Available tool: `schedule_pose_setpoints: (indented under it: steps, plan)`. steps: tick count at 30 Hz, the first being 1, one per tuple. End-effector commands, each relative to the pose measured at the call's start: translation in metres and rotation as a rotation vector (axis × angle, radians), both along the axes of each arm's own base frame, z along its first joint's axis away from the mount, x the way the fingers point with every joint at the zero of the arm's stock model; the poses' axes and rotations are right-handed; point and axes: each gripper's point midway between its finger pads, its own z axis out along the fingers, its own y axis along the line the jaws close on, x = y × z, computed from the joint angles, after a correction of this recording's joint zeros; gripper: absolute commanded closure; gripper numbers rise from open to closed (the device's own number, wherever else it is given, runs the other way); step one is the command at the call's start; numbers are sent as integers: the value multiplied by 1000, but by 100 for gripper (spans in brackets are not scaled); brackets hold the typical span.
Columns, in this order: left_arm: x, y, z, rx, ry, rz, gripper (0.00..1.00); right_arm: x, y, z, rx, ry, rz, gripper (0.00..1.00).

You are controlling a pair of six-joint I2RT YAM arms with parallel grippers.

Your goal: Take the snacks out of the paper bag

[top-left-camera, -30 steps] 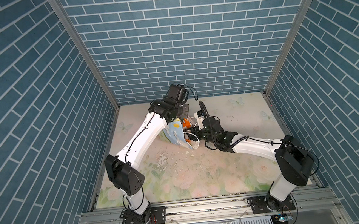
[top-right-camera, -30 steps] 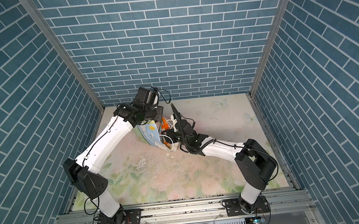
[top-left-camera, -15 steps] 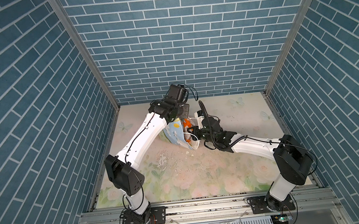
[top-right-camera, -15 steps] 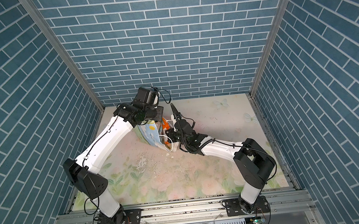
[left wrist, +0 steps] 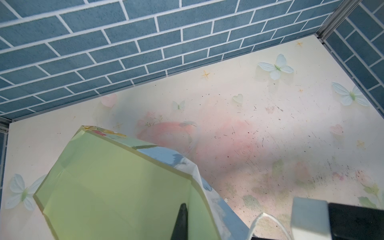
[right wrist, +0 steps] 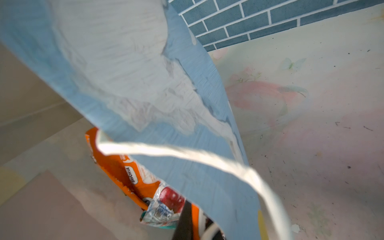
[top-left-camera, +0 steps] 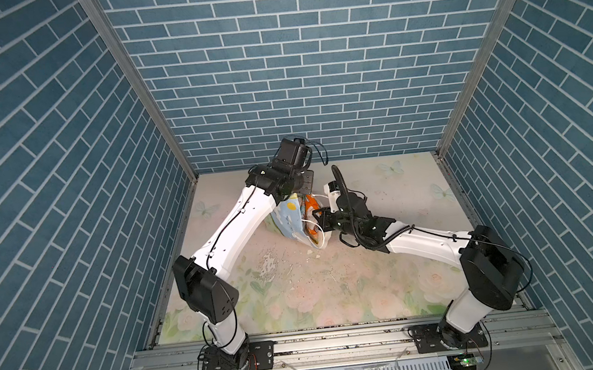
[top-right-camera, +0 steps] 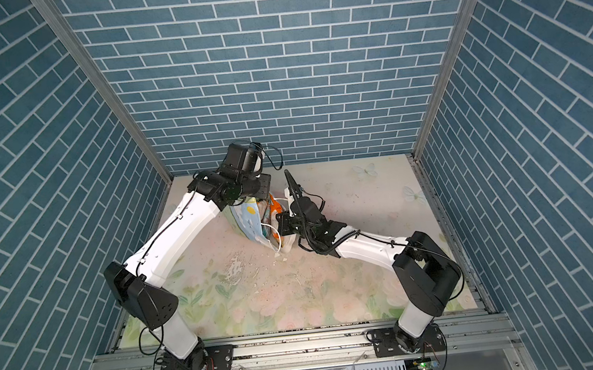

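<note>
The paper bag (top-left-camera: 289,219) (top-right-camera: 250,224) is held tipped above the middle back of the table, mouth toward the right arm. My left gripper (top-left-camera: 298,190) (left wrist: 185,212) is shut on the bag's bottom end, one dark finger (left wrist: 182,222) lying against the green base panel (left wrist: 116,187). My right gripper (top-left-camera: 316,216) (top-right-camera: 279,225) (right wrist: 194,217) is in the bag's mouth, under the blue wall (right wrist: 145,83) and white cord handle (right wrist: 187,155). Its visible finger (right wrist: 184,220) presses between an orange snack packet (right wrist: 124,172) (top-left-camera: 311,203) and a crinkly silver-and-red packet (right wrist: 164,204). The other finger is hidden.
White flakes and scuffs (top-left-camera: 269,266) mark the floral table (top-left-camera: 390,288) in front of the bag, with a small white scrap (top-left-camera: 315,256) near its mouth. Blue brick walls (top-left-camera: 294,63) enclose the back and both sides.
The right gripper has edged slightly back toward the right and its jaws have closed. The left arm and the bag have stayed where they were.
</note>
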Motion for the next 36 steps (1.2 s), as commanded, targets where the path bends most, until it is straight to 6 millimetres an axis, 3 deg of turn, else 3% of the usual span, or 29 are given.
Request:
schedule_pose_setpoints:
  steps: [1, 25, 33, 34, 36]
  plan:
    - [6, -8, 9, -24, -38, 5, 100, -6, 2, 46, 75, -94, 34, 90]
    - [34, 15, 5, 109, -41, 97, 100, -44, -24, 124, 87, -228, 140, 94]
    - [32, 15, 8, 97, -38, 97, 100, -42, -14, 144, -10, -244, 222, 94]
    - [32, 15, 7, 98, -37, 97, 96, -41, -12, 146, -30, -243, 236, 94]
    - [32, 16, 8, 97, -40, 99, 66, -38, -8, 148, -64, -238, 252, 95]
